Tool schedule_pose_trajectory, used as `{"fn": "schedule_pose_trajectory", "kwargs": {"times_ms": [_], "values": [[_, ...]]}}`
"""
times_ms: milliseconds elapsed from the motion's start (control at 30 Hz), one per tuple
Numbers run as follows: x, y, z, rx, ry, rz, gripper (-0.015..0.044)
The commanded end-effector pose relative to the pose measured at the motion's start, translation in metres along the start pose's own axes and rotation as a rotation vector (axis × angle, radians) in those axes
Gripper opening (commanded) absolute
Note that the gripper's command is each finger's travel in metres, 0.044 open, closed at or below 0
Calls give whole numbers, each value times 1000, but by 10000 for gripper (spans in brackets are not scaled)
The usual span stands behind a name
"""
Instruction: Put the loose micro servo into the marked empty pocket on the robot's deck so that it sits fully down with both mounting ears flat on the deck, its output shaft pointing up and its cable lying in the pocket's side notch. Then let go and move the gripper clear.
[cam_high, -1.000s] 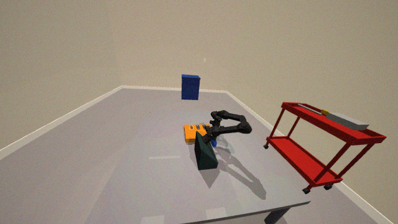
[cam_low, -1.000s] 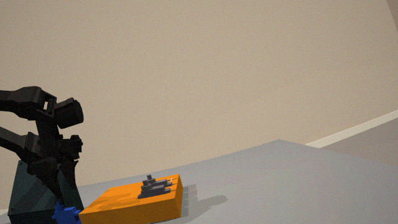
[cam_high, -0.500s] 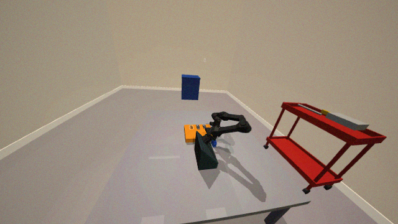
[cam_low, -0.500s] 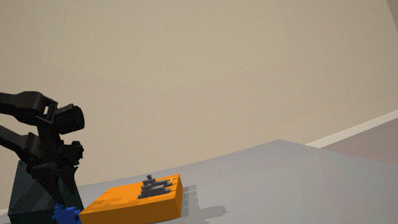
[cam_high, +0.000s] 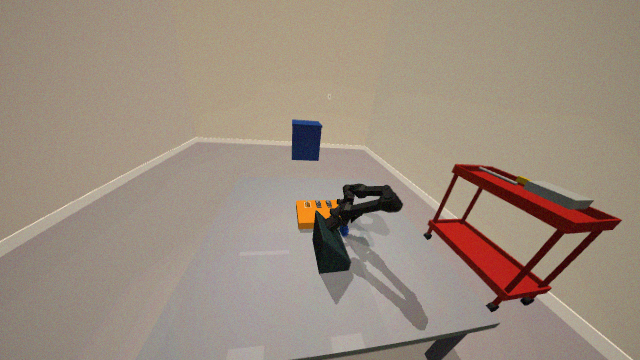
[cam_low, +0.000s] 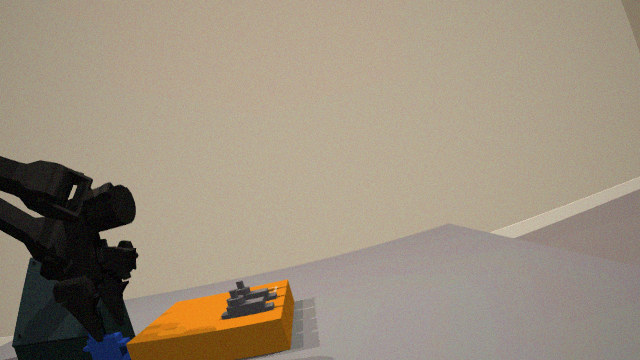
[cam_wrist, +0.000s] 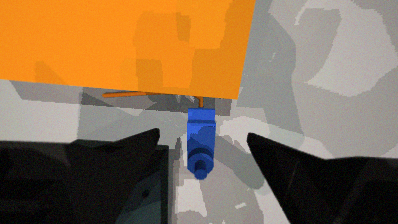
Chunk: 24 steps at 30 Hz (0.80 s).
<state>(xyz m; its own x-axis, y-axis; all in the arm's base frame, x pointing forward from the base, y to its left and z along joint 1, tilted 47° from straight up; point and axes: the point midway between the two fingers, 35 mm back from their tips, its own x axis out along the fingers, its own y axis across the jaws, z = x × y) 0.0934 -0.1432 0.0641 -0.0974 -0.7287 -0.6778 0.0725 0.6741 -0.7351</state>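
The loose blue micro servo is on the table beside the orange deck. In the wrist view its round boss and shaft are at the lower end, seemingly facing up. Its orange cable runs along the deck's edge. My gripper is open and empty, fingers pointing down, one fingertip on each side of the servo with gaps. The white-outlined pocket is at the deck's far left. How high the fingertips are above the table is unclear.
Dark grey servos sit in the deck beside the pocket. A dark green wedge stands close by the arm. A red cart is at the right, and a blue box shows at the back.
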Motion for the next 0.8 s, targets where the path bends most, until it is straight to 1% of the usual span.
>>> {"fn": "schedule_pose_trajectory", "kwargs": {"times_ms": [0, 167, 567, 767], "values": [[8, 3, -2, -7, 3, 5, 440], [14, 2, -3, -7, 3, 3, 440], [14, 2, -3, -7, 3, 3, 125], [14, 2, -3, -7, 3, 3, 85]]}}
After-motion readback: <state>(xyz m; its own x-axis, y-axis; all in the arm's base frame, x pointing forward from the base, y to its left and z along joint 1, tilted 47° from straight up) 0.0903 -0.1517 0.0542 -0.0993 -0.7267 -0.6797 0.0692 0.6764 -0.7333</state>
